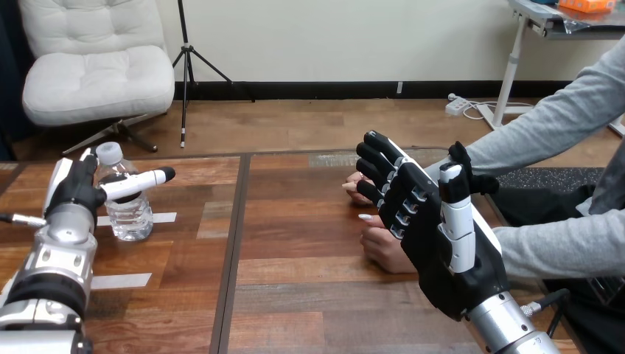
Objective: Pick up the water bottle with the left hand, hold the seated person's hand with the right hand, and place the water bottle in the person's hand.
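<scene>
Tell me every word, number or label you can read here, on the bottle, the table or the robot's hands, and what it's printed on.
No text can be read in this view.
The water bottle: clear plastic, no legible label on the side shown.
The white tape strips on the table: blank.
The left hand and the right hand: no legible marks on their shells.
</scene>
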You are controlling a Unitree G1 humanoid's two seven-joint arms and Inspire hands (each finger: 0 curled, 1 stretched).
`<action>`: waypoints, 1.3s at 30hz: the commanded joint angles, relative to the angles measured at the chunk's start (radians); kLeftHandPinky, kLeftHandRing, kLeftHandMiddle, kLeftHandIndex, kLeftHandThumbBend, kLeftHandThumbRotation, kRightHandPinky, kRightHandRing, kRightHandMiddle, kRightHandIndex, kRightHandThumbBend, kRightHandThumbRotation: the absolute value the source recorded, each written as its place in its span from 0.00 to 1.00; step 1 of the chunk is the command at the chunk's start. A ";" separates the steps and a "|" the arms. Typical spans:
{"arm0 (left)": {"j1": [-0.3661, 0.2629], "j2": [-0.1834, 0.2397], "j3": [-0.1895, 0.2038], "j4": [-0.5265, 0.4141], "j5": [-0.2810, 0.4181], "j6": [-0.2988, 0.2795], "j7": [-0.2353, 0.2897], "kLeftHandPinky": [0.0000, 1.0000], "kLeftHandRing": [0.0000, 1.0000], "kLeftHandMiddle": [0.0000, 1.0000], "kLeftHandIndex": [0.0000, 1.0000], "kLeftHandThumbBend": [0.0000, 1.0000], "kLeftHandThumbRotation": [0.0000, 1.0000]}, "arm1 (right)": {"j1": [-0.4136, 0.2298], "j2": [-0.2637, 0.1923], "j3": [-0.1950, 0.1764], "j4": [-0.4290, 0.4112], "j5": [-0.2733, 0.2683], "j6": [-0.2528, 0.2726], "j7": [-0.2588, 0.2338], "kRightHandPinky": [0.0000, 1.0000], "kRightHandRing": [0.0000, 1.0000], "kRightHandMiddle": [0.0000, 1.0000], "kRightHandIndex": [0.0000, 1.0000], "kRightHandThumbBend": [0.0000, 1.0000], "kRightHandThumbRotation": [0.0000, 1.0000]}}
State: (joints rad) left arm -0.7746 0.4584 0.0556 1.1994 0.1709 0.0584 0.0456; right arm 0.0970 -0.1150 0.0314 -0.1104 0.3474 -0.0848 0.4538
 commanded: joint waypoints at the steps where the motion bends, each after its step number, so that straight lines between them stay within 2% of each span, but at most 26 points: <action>1: -0.111 0.024 -0.015 -0.003 0.015 0.020 0.007 0.98 0.99 1.00 0.97 0.88 0.32 | -0.030 0.010 -0.002 -0.064 0.015 -0.008 -0.002 1.00 0.99 0.97 0.94 0.87 1.00; 9: -0.121 0.018 -0.023 -0.014 0.020 0.057 0.032 0.88 0.93 0.97 0.93 0.87 0.28 | -0.030 0.010 -0.002 -0.064 0.015 -0.014 0.001 1.00 0.99 0.97 0.95 0.87 1.00; 10: -0.122 0.016 -0.025 -0.019 0.022 0.066 0.037 0.83 0.90 0.94 0.90 0.86 0.27 | -0.029 0.010 -0.002 -0.064 0.016 -0.014 0.001 1.00 0.99 0.97 0.95 0.87 1.00; 18: -0.138 0.002 -0.031 -0.027 0.030 0.135 0.107 0.70 0.80 0.83 0.78 0.87 0.18 | -0.027 0.011 -0.002 -0.067 0.020 -0.014 0.002 1.00 0.99 0.97 0.95 0.87 1.00; 21: -0.146 -0.005 -0.039 -0.021 0.038 0.160 0.139 0.68 0.78 0.81 0.76 0.88 0.14 | -0.027 0.012 -0.002 -0.067 0.020 -0.014 0.001 1.00 0.99 0.97 0.95 0.87 1.00; 27: -0.160 -0.012 -0.066 -0.002 0.065 0.200 0.194 0.66 0.78 0.81 0.80 0.88 0.06 | -0.026 0.013 -0.002 -0.068 0.020 -0.018 0.002 1.00 0.99 0.97 0.95 0.87 1.00; 39: -0.151 -0.020 -0.113 -0.015 0.120 0.202 0.274 0.49 0.62 0.66 0.65 0.84 0.00 | -0.022 0.013 -0.002 -0.077 0.019 -0.023 0.002 1.00 0.99 0.97 0.95 0.87 1.00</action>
State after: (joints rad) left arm -0.8458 0.4515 -0.0227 1.2048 0.2548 0.2667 0.2857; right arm 0.1057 -0.1150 0.0318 -0.1373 0.3532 -0.0852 0.4548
